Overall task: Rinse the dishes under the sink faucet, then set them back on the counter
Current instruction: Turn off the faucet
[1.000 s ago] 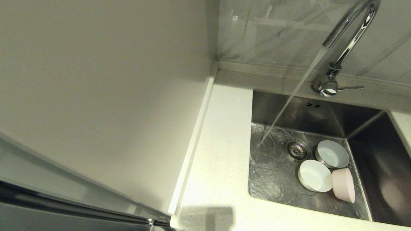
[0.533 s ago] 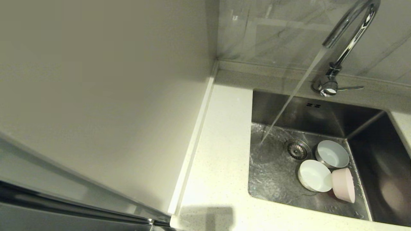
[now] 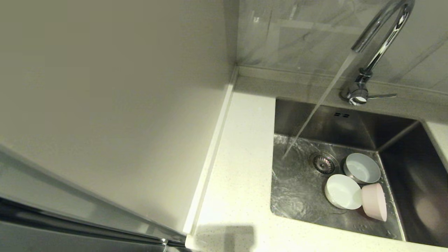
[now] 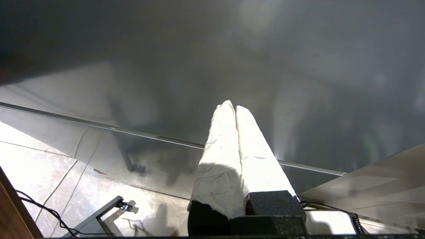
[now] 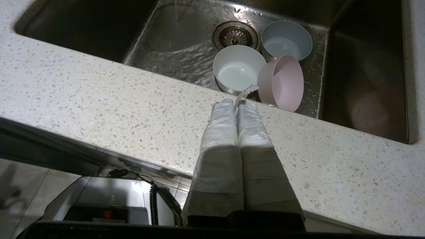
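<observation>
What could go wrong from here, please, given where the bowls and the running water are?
The stream from the faucet lands on the sink floor left of the drain strainer, missing all three bowls, so each needs carrying into it. The pink bowl lies on its side against a white bowl; gripping either may shift the other. Both white bowls hold some water that could spill on the counter.

Head looks down; right wrist shares sink point(image 3: 350, 122).

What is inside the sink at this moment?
Inside the sink lie two white bowls and a tilted pink bowl beside the drain strainer. Water runs from the faucet. Under the bowls nothing can be seen.
</observation>
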